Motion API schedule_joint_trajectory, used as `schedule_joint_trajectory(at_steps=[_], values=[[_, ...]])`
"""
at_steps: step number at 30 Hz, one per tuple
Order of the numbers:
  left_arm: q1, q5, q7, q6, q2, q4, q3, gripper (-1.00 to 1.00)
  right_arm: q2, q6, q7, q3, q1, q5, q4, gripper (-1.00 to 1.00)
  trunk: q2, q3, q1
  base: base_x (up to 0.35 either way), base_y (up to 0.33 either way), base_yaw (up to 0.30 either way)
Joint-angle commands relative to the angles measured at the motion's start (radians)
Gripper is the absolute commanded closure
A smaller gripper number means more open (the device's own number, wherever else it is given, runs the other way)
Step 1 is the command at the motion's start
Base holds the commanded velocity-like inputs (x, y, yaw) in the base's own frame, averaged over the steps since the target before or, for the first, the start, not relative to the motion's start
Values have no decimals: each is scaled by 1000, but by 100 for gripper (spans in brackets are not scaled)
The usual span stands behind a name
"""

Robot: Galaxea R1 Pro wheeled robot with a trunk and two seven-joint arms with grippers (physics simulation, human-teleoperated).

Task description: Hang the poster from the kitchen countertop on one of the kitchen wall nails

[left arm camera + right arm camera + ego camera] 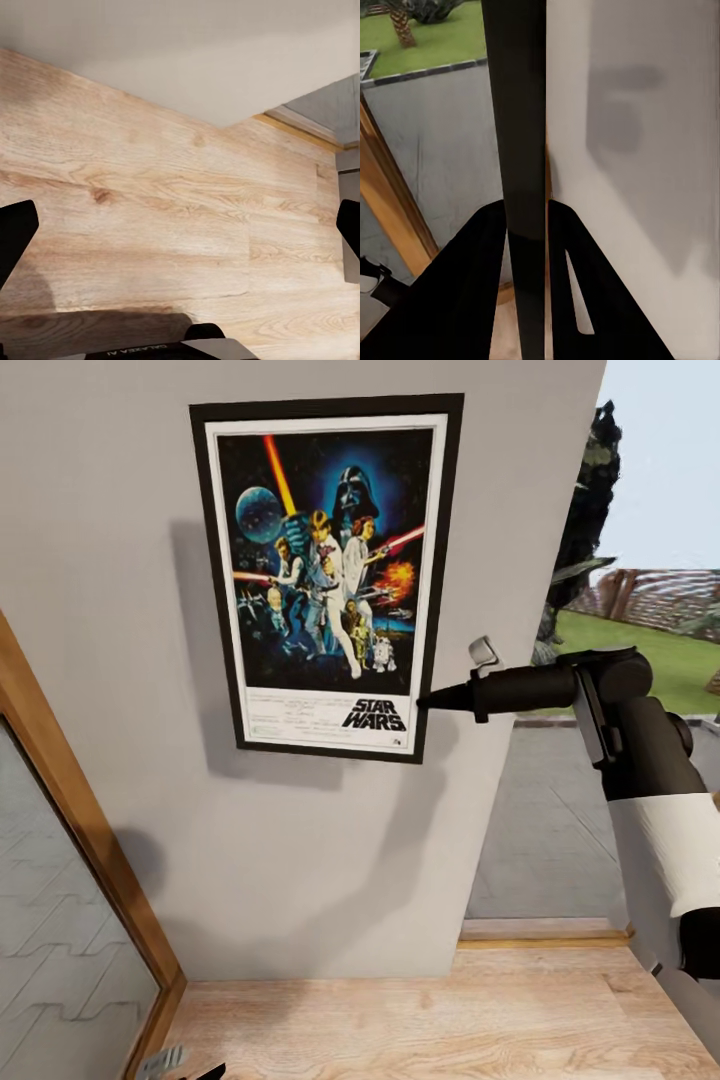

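The poster (325, 575) is up against the grey wall (120, 660), roughly upright but leaning a little, its top edge slightly further toward the left of the head view than its bottom edge. Its thin black frame, white border, dark blue picture with colourful figures and the "STAR WARS" logo near the bottom are all plain to see, and it casts a soft shadow on the wall below and to its left. Whether it hangs from a nail cannot be told.

The right gripper (432, 700) reaches in from the right of the head view and meets the poster at its right edge, low down, level with the logo. In the right wrist view the poster (523, 150) is seen edge-on as a dark strip running straight between the two black fingers (472, 292), which close against it on both sides with no visible gap, so the jaws are clamped on the frame's edge. The wall (645, 150) lies just beside the frame there, with a blurred shadow on it.

The left gripper (180, 232) points down at the light wooden floor (150, 187); its two dark fingertips (15, 232) stand far apart at opposite sides of the left wrist view, the jaws wide open with nothing between them.

At the lower left of the head view a wooden frame (70, 790) borders a glass pane. To the right of the wall an opening shows grey paving (550, 830), grass and trees outside.
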Motion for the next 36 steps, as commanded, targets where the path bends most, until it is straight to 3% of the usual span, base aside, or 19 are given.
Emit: schedule_joint_trajectory(at_steps=[1, 10, 36], values=[[-1, 10, -2, -5, 1, 2, -8, -100, 1, 13, -2, 0, -1, -1, 0, 100, -2, -2, 1, 0, 0, 0], [-1, 10, -3, -5, 1, 2, -8, -100, 42, 18, -51, -5, -2, -1, 1, 100, -2, -2, 1, 0, 0, 0], [-1, 10, -2, -5, 1, 2, -8, -100, 49, 20, -54, -5, -6, -3, -1, 100, -2, -2, 1, 0, 17, 0]])
